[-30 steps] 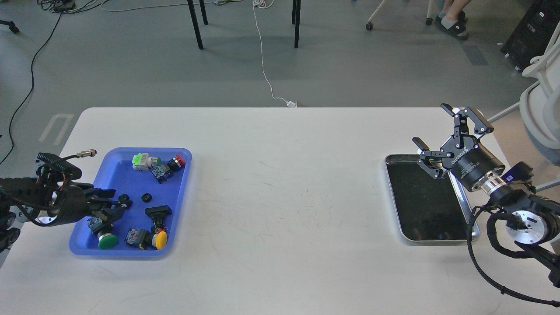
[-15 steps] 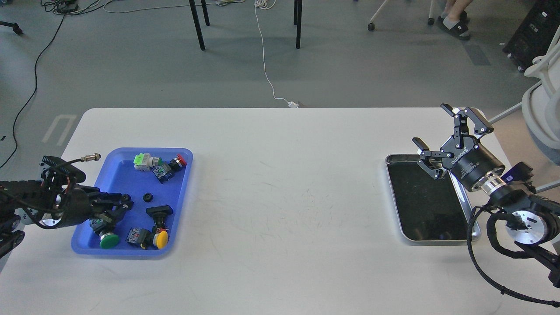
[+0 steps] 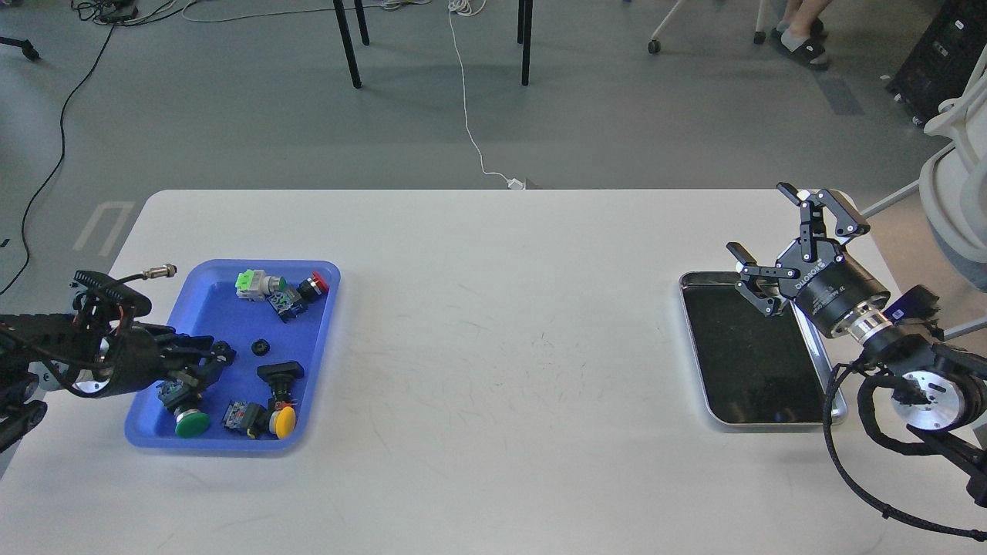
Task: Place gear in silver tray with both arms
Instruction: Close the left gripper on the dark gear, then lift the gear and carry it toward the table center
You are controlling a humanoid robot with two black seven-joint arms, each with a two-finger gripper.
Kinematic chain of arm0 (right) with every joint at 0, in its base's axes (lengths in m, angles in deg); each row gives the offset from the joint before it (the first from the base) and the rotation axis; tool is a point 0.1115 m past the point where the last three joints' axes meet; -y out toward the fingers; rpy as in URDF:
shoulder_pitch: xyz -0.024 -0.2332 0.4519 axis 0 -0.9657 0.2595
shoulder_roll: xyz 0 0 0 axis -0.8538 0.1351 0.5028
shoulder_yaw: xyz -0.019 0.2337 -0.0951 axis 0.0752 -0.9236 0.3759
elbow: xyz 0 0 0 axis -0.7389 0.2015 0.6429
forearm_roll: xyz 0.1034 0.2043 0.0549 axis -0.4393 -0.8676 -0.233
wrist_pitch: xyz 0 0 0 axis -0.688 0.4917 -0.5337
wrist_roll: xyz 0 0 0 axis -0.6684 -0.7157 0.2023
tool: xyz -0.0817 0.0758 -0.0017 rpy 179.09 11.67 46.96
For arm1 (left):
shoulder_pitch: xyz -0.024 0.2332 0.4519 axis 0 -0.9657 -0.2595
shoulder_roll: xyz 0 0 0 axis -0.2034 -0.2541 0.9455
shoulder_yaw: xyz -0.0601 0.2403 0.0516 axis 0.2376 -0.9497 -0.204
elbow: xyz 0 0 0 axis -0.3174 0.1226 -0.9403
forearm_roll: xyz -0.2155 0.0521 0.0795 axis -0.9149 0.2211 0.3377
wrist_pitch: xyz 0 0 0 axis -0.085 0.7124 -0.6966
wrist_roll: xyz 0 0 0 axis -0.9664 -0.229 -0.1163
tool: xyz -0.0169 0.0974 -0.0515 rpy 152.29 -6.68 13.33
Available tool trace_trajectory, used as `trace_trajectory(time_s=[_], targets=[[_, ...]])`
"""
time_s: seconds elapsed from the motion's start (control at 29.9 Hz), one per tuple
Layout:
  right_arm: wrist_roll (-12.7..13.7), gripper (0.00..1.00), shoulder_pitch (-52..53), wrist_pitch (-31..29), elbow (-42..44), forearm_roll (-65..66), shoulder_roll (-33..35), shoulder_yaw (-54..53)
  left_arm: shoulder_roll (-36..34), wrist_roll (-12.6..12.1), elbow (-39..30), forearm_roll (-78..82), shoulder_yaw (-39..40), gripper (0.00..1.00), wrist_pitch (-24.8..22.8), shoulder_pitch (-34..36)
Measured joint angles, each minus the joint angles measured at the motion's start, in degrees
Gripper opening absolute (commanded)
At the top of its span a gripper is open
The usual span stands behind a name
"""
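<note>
A small black gear (image 3: 261, 348) lies in the middle of the blue tray (image 3: 208, 308). A second small dark gear (image 3: 224, 352) sits right at the tips of my left gripper (image 3: 216, 359). That gripper reaches low into the blue tray from the left. Its fingers are dark, and I cannot tell whether they are closed on the gear. The silver tray (image 3: 695, 339) lies at the right of the table, its dark bottom bare. My right gripper (image 3: 759, 220) is open and empty, raised over the silver tray's far end.
The blue tray also holds several push-button switches: a green one (image 3: 190, 422), a yellow one (image 3: 284, 418), a red one (image 3: 314, 284) and a black one (image 3: 280, 373). A white chair (image 3: 956, 154) stands off the table's right edge.
My left gripper has stayed about where it was in the blue tray, at the left gear. The right arm has not moved.
</note>
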Motion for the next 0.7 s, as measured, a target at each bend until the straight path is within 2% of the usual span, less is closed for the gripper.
trace_trajectory(time_s=[0.07,0.17,0.3,0.54,0.7], targets=[[0.0,0.99,0.0,0.0,0.0,0.0,0.0,0.0,0.1,0.0,0.0,-0.2,0.0,0.38,0.0,0.1],[0.0,0.99,0.0,0.0,0.0,0.0,0.0,0.0,0.3,-0.1,0.1,-0.2,0.0,0.17,0.0,0.2],[0.0,0.99,0.0,0.0,-0.1,0.0,0.0,0.0,0.3,-0.1,0.1,0.0,-0.1,0.09,0.0,0.2],[0.0,0.99,0.0,0.0,-0.1,0.0,0.0,0.0,0.0,0.0,-0.2,0.3,-0.3,0.09,0.0,0.7],[0.0,0.99,0.0,0.0,-0.1,0.0,0.0,0.0,-0.4,-0.1,-2.3,0.3,-0.2,0.1,-0.4,6.6]])
